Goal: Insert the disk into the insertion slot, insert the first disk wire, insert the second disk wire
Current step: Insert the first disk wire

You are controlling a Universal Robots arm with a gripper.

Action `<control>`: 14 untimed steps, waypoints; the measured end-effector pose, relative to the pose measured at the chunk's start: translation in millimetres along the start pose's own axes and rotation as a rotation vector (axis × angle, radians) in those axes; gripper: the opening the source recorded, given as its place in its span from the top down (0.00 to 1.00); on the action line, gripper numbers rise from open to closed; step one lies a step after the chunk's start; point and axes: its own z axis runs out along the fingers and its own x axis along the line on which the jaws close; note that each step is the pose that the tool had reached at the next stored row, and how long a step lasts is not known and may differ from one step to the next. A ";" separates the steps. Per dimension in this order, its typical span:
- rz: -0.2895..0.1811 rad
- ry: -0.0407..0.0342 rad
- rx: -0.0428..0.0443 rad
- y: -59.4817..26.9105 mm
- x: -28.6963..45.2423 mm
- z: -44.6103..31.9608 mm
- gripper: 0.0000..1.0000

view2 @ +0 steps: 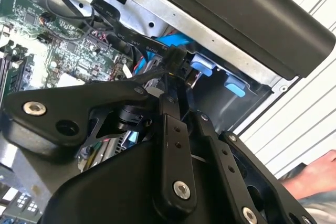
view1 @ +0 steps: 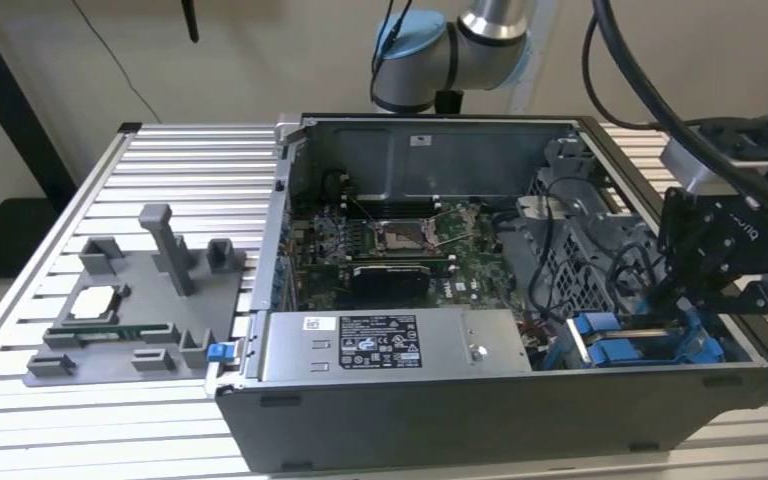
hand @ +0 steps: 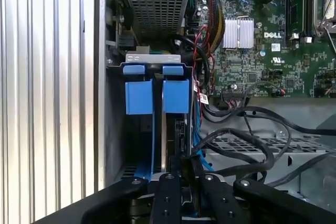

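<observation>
Two bright blue carrier frames [hand: 139, 95] stand side by side in the insertion slot [hand: 152, 57] of the grey drive cage; the disk's body is hidden behind them. They also show as blue tabs [view1: 624, 345] at the case's corner on the exterior view's right, and again as blue carriers [view2: 202, 66] past the fingertips. My gripper [view1: 688, 305] reaches down into that cage. Its fingers [view2: 169, 124] are drawn together on a black wire connector [view2: 176, 56] with a flat black cable. The same connector [hand: 181, 140] sits just beside the right-hand carrier, with the gripper [hand: 181, 165] right behind it.
The open computer case [view1: 491, 420] lies on a slatted metal table [view1: 131, 420]. Inside are the motherboard [view1: 384, 240], the power supply [view1: 384, 345] and loose black cables [hand: 247, 140]. A grey fixture tray [view1: 131, 300] holds a small chip. A person's hand [view2: 315, 174] is nearby.
</observation>
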 end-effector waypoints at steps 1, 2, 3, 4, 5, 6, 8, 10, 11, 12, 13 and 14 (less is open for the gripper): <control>0.000 -0.0002 0.0000 -0.1 0.1 0.7 1.00; 0.000 -0.0001 0.0000 -0.1 0.1 1.6 1.00; 0.000 0.0007 0.0000 -0.2 0.1 2.4 1.00; 0.000 0.0013 0.0001 -0.2 0.2 3.2 1.00; 0.000 0.0011 0.0001 -0.3 0.2 4.1 1.00; 0.000 -0.0008 -0.0001 -0.3 0.1 5.3 1.00; 0.000 -0.0004 0.0000 -0.3 0.2 5.3 0.00; 0.000 -0.0006 0.0000 -0.1 0.1 2.9 0.00; 0.000 -0.0003 0.0000 0.0 0.0 0.1 0.00; 0.000 -0.0006 -0.0001 0.2 0.0 -2.3 0.00; 0.000 -0.0002 0.0000 0.3 -0.2 -5.2 0.00; 0.000 -0.0002 0.0000 0.5 -0.3 -8.0 0.00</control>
